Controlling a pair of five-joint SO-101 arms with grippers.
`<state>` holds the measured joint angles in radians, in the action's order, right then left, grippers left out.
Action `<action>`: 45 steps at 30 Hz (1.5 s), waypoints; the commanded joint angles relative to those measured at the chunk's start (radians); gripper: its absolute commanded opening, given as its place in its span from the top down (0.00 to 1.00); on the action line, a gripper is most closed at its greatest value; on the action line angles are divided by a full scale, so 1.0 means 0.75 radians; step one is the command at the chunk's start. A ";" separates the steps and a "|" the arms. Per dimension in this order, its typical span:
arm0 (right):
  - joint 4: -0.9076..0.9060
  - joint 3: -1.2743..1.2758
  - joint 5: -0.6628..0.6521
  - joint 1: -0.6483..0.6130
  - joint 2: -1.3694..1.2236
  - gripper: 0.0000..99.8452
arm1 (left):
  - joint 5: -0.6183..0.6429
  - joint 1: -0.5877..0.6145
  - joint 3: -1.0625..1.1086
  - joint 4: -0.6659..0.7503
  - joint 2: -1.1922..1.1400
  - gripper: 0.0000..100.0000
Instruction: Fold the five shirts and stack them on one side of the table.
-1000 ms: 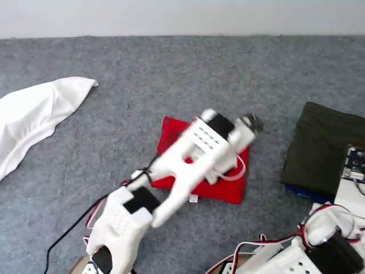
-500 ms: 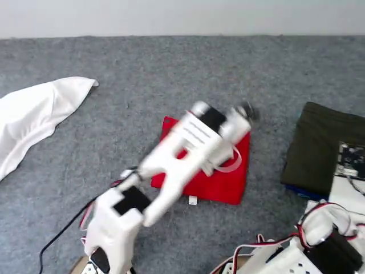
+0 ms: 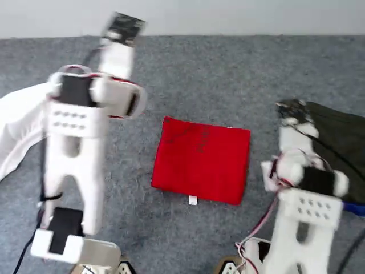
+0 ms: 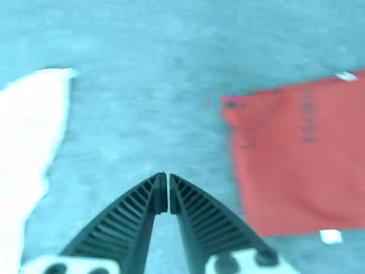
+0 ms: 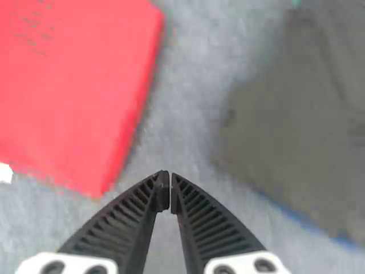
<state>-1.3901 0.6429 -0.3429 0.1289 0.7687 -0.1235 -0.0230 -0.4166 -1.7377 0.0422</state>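
1. Folded red cloth shirt point(image 3: 201, 165): it lies as a flat rectangle in the middle of the grey felt-covered table point(image 3: 228, 74), touching neither gripper.
2. A loose white fabric shirt point(image 3: 23, 123) lies unfolded at the table's left edge. A folded dark olive shirt point(image 3: 342, 148) sits at the right on a blue garment point(image 3: 353, 209), of which just an edge peeks out.
3. The left gripper point(image 4: 162, 194) is closed with nothing in it, above bare felt between the white shirt and the red one. The right gripper point(image 5: 165, 191) is likewise closed and empty, over the gap between the red shirt and the dark stack.
4. The step in hand looks to be stacking the red shirt on the dark pile, which seems to be the chosen side.
5. To do it well, the jaws should part before the gripper goes down. The pinch should take every layer at the edge facing the stack, so the fold does not spill open.
6. A low carry, set down square on the olive shirt, would probably keep the pile tidy.
7. A small white tag point(image 3: 193, 200) pokes out at the red shirt's near edge, and no writing on it can be read.
8. Faint dark print point(image 3: 202, 137) marks the red fabric, too blurred to read.
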 commanded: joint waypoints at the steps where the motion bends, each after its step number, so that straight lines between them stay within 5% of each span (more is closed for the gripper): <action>1: 0.204 -0.004 0.065 -0.152 -0.161 0.98 | -0.078 0.170 -0.052 -0.020 0.131 0.99; 8: 0.425 -0.113 0.115 -0.242 -0.539 0.79 | -0.190 0.516 -0.052 -0.020 0.194 0.99; 15: 0.433 -0.448 0.211 -0.238 -0.926 0.79 | -0.282 0.736 -0.054 -0.020 0.190 0.99; 25: 0.420 -0.788 0.213 -0.244 -1.359 0.80 | -0.286 0.753 -0.009 -0.020 0.194 0.99; 33: 0.418 -0.851 0.203 -0.265 -1.435 1.00 | -0.286 0.753 0.062 -0.018 0.192 0.99; 45: 0.453 -1.002 0.100 -0.265 -1.466 0.99 | -0.291 0.753 0.062 -0.018 0.190 0.99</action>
<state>-1.0802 -0.0245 -0.2232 -0.0629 -0.3314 -0.3307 0.5386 -0.3644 -1.7407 0.1573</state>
